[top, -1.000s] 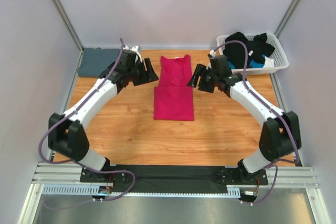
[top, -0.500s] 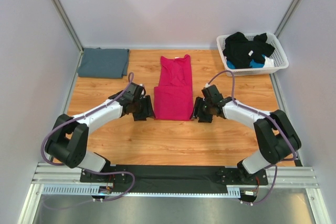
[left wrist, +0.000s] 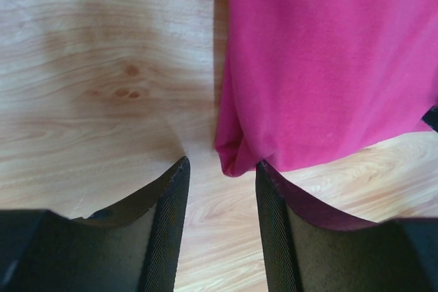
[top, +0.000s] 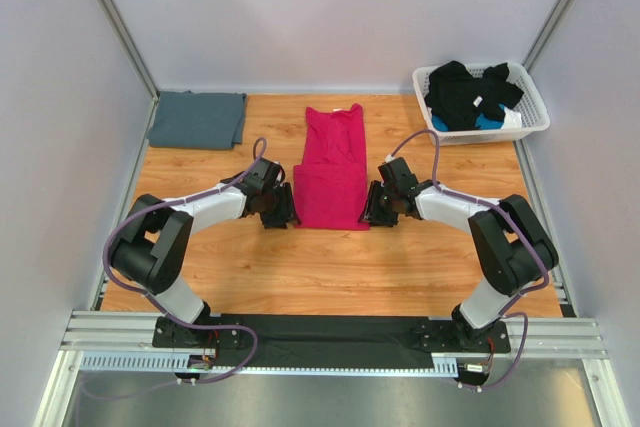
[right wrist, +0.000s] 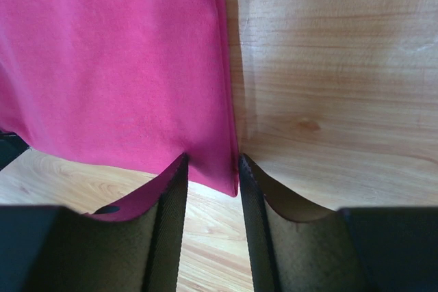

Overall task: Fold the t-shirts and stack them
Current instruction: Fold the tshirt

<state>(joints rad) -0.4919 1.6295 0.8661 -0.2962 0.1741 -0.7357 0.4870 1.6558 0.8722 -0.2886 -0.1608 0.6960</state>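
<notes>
Two t-shirts lie on the wooden table (top: 250,267); the magenta t-shirt (top: 332,172) is at the middle, its long axis running near to far, neckline at the far end and a wider, doubled part at the near end; how its sleeves are tucked cannot be made out from above; both wrist views cut it off, showing only a near corner each; the blue-grey t-shirt (top: 197,119) is a flat folded rectangle in the far left corner, well apart from the magenta one, its neckline hidden; the white basket (top: 500,134) stands at the far right with dark clothes (top: 465,95) heaped inside, their shapes hard to tell; the left gripper (top: 283,209) is low at the magenta shirt's near left corner, fingers apart with that rolled corner between them and one finger (left wrist: 274,223) over the cloth; the right gripper (top: 372,205) is at the near right corner, fingers narrowly apart astride the edge, nothing pinched.
</notes>
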